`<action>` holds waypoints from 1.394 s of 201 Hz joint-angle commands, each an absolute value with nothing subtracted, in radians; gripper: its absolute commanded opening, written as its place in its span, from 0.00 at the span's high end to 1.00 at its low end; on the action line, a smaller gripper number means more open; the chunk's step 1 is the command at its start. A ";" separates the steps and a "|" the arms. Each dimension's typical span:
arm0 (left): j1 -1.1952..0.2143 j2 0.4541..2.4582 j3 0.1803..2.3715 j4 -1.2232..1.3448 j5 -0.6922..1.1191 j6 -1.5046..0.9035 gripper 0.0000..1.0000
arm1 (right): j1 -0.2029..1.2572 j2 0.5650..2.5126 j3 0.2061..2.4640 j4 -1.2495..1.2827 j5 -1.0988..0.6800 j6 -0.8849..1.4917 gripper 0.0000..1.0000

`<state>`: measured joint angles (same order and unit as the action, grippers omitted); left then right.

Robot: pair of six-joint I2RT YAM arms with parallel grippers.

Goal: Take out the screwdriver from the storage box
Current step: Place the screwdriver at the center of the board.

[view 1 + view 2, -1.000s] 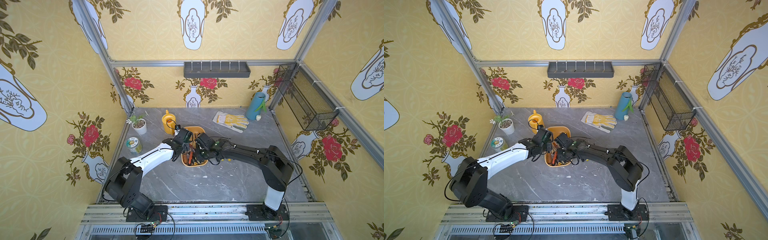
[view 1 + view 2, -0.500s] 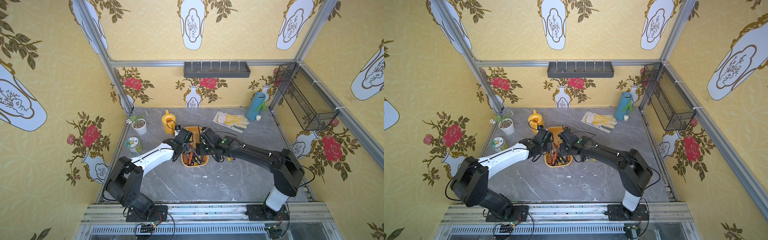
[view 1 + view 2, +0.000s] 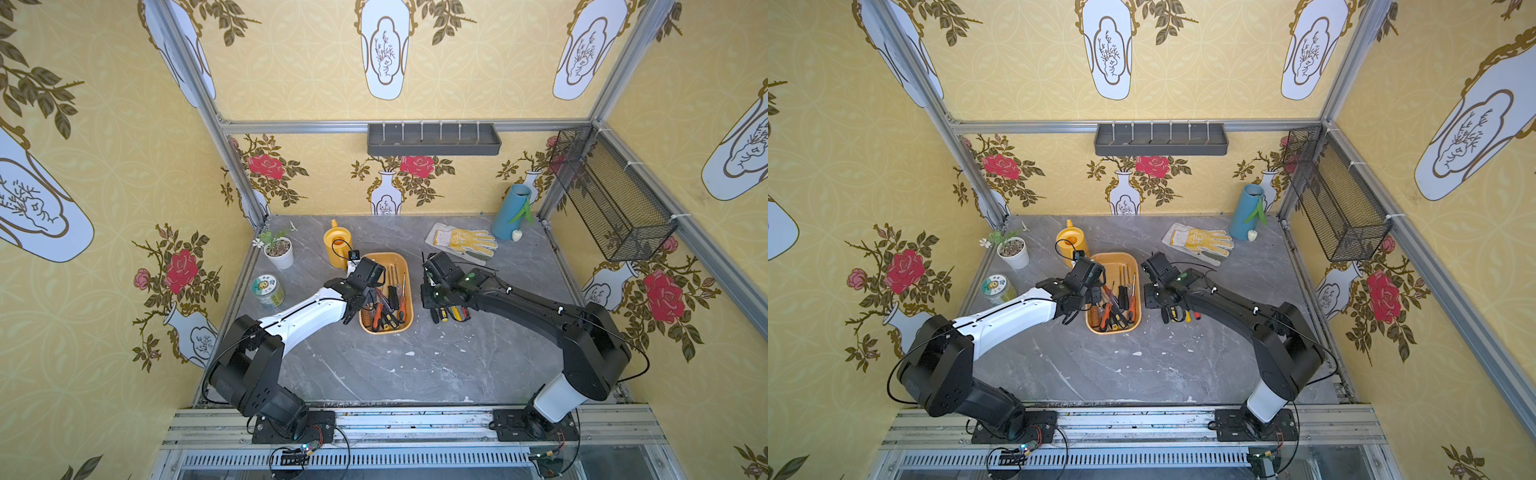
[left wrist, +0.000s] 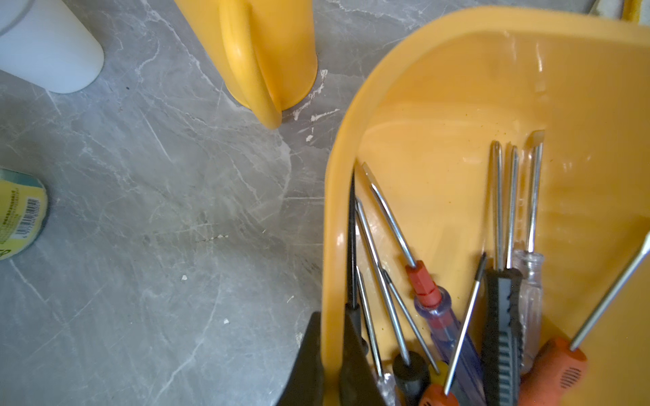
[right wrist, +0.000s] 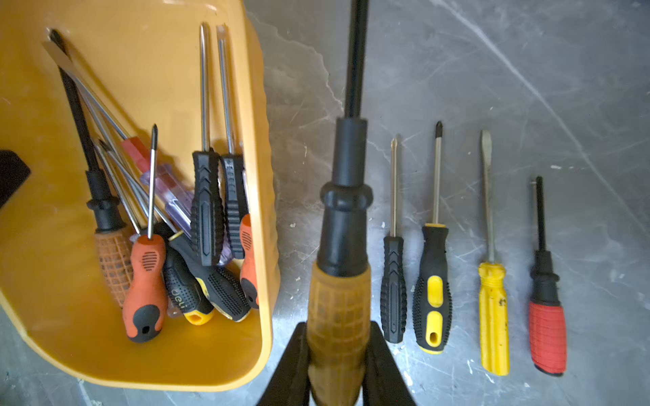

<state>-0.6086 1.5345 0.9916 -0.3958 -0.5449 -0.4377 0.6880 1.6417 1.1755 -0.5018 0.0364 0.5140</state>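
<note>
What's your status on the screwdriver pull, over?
Left claw shut on storage box rim. Right claw shut on screwdriver, out of box. Four screwdrivers on table alongside.

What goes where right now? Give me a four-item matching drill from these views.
1 left end effector
2 right end effector
3 red-handled screwdriver
4 glove

A beside the blue vase
B clamped on the box rim
C end of the row of four on the table
D holding the orange-handled screwdriver

Pairs: 1-B, 2-D, 3-C, 4-A
</note>
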 commanded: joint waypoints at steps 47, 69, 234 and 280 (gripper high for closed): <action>-0.607 1.526 0.990 -0.390 -0.586 -0.425 1.00 | 0.681 1.758 1.186 -0.497 -0.057 0.467 1.00; -0.606 1.525 0.991 -0.390 -0.588 -0.424 1.00 | 0.682 1.792 1.186 -0.493 -0.075 0.464 1.00; -0.606 1.525 0.979 -0.386 -0.579 -0.435 1.00 | 0.678 1.915 1.247 -0.597 -0.055 0.480 0.80; -0.606 1.522 0.955 -0.365 -0.564 -0.450 1.00 | 0.681 1.939 1.260 -0.608 -0.058 0.478 0.69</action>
